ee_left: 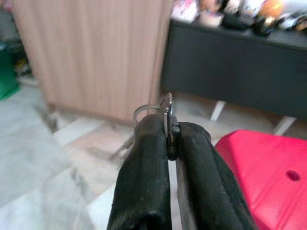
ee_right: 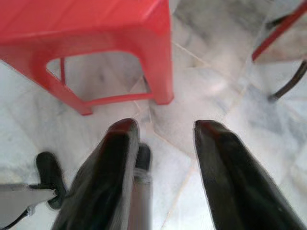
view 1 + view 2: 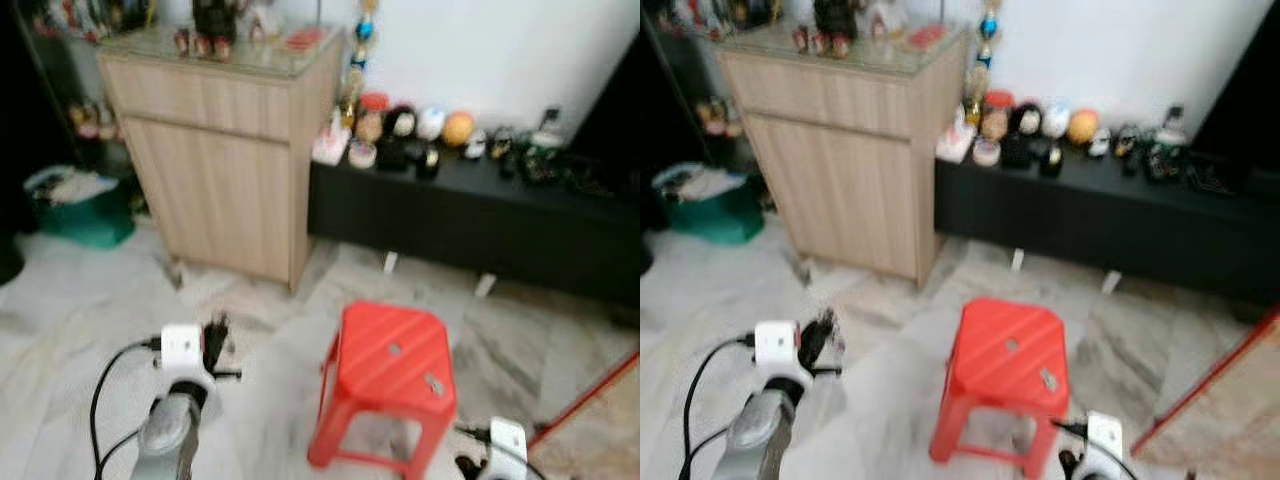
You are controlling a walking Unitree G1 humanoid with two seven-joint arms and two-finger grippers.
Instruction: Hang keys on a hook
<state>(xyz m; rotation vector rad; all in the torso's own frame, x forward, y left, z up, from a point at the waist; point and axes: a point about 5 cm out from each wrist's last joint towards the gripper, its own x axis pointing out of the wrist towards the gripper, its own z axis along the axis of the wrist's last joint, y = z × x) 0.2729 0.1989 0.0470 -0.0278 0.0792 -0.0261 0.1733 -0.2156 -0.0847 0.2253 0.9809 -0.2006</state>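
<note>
The left end effector (image 1: 169,139) is clenched on the keys (image 1: 165,117) — their ring juts past its tips toward the wooden cabinet (image 3: 225,140) ahead — while the right end effector (image 2: 163,139) hangs released near the red stool (image 3: 390,375), no hook discernible.

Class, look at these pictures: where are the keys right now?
The keys are pinched between the left gripper's fingers, held low over the marble floor, in front of the wooden cabinet and left of the red stool.
</note>
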